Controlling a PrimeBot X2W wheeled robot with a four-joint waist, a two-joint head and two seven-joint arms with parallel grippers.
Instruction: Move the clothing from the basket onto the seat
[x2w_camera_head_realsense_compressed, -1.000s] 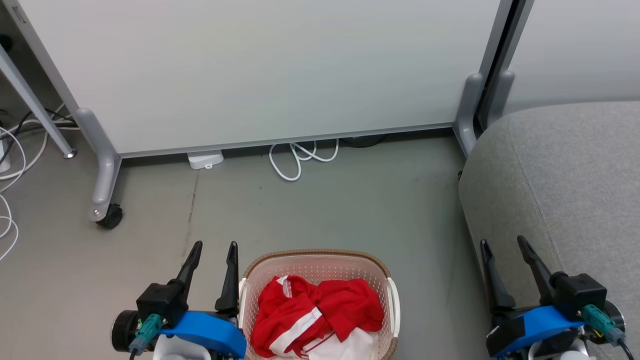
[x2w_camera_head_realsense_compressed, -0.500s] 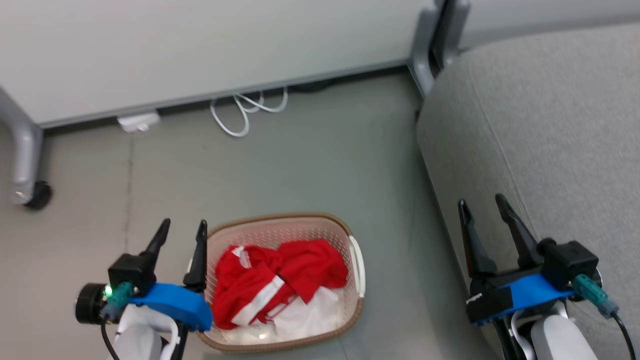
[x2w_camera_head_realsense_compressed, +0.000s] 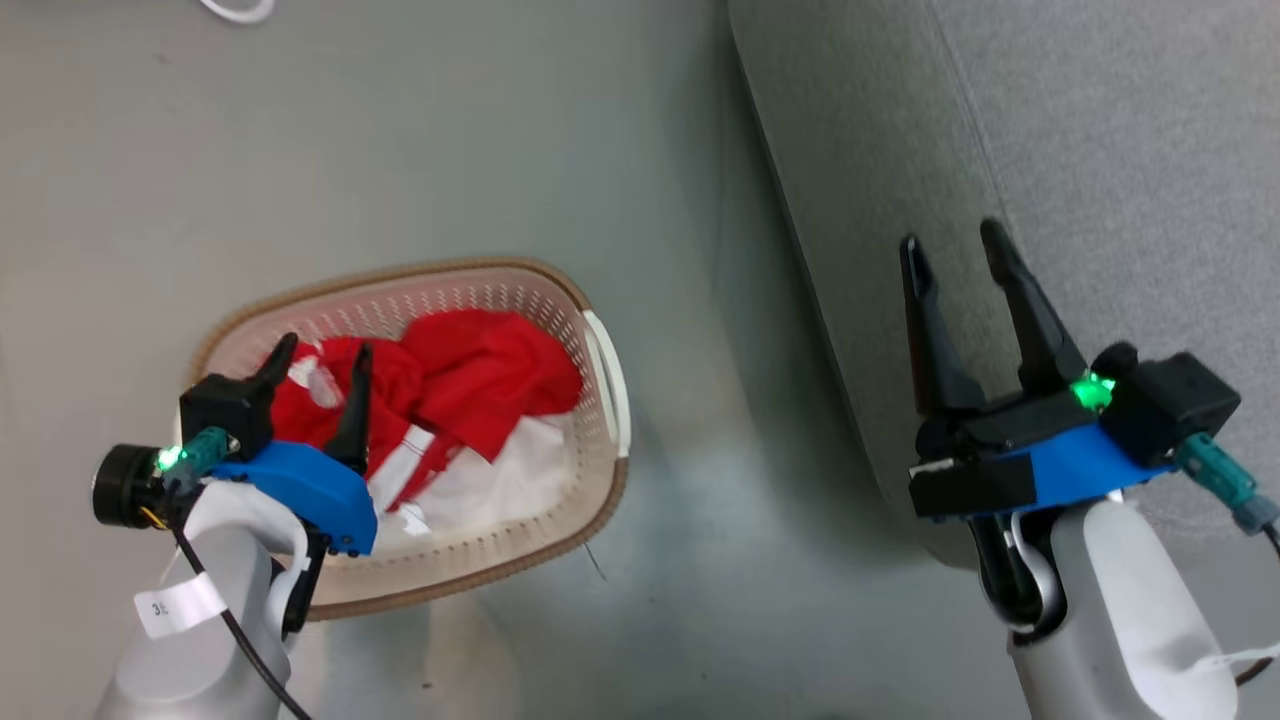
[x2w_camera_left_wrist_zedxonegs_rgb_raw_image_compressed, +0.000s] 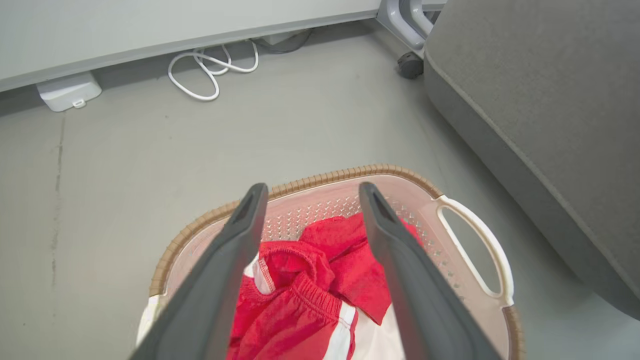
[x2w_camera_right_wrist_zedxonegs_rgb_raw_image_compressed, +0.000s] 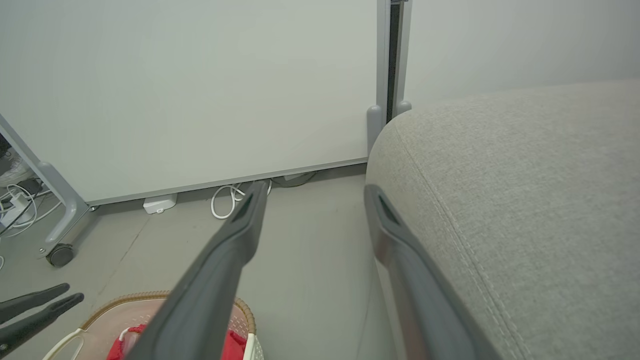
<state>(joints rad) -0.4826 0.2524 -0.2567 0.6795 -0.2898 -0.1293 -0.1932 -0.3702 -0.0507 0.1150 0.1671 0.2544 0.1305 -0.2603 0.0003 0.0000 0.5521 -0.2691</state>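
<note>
Two grippers, one basket, one heap of clothing and one seat are making up this entry. The basket (x2w_camera_head_realsense_compressed: 452, 297), cream plastic with pierced walls, a brown woven-look rim and a white handle (x2w_camera_head_realsense_compressed: 611, 378), is sitting on the grey floor (x2w_camera_head_realsense_compressed: 400, 130). The clothing (x2w_camera_head_realsense_compressed: 480, 370), bright red with white stripes and white panels, is lying crumpled inside the basket and covering most of its bottom. The left gripper (x2w_camera_head_realsense_compressed: 323, 350) is hovering over the left part of the basket, its two dark fingers spread well apart and gripping nothing, tips pointing toward the red cloth. Whether the tips are touching the fabric cannot be told. The right gripper (x2w_camera_head_realsense_compressed: 950, 238) is hanging well to the right of the basket, above the rounded edge of the seat (x2w_camera_head_realsense_compressed: 1100, 150), its fingers likewise parted and empty. The seat, light grey woven upholstery with a seam line, is standing to the right of the basket, with a strip of bare floor between them. Beyond the basket a pale panel (x2w_camera_right_wrist_zedxonegs_rgb_raw_image_compressed: 200, 90) is standing on grey legs, one ending in a dark caster (x2w_camera_right_wrist_zedxonegs_rgb_raw_image_compressed: 60, 255). A looped white cable (x2w_camera_left_wrist_zedxonegs_rgb_raw_image_compressed: 214, 96) and a small white box (x2w_camera_left_wrist_zedxonegs_rgb_raw_image_compressed: 67, 92) are lying on the floor beyond the basket, at the panel's foot.
</note>
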